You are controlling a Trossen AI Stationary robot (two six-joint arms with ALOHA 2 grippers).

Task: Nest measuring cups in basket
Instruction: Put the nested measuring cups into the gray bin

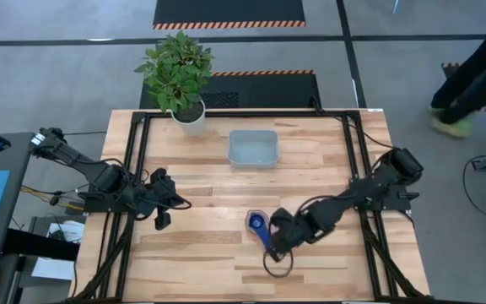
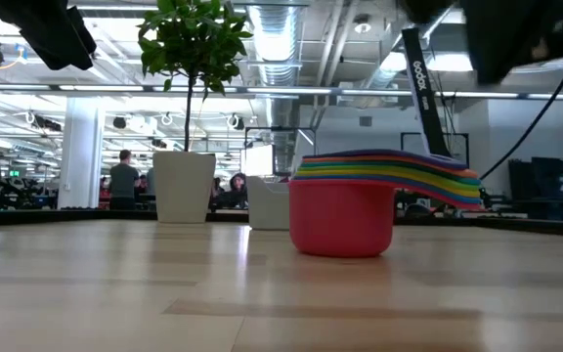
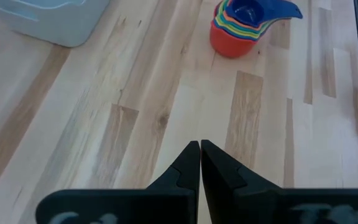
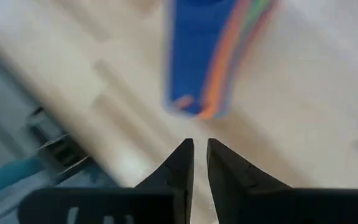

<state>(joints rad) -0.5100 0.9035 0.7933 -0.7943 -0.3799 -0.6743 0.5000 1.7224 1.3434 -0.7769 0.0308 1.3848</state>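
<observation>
A: Where is my right gripper (image 1: pixel 274 242) against the cups (image 1: pixel 257 224)?

B: It hangs just behind the stack's handle ends, on the near side of the table (image 1: pixel 327 169). In its wrist view the handles (image 4: pixel 201 56) fan out just ahead of the fingertips (image 4: pixel 185 149), blue on top, orange and green edges below. Nothing sits between the fingers. They stand close with a thin gap, and I see no grip on anything.

A: And the stack itself?

B: All cups sit nested on the bare wood, red one (image 2: pixel 341 217) at the bottom, dark blue bowl (image 3: pixel 246 11) on top, handles sticking out toward my gripper. It is not in the basket (image 1: pixel 253 148).

A: Room to move?

B: Beyond the stack from the gripper I have open wood all the way to the basket, which stands well apart near the far edge. The plant pot (image 1: pixel 190 118) is beside the basket, off to its left. The table's near edge lies close behind the gripper, and a dark cable loop hangs from it above the wood.

A: Left gripper (image 1: pixel 162 221)?

B: Pressed together, parked over the left side, well apart from the cups, with bare boards ahead of it.
</observation>
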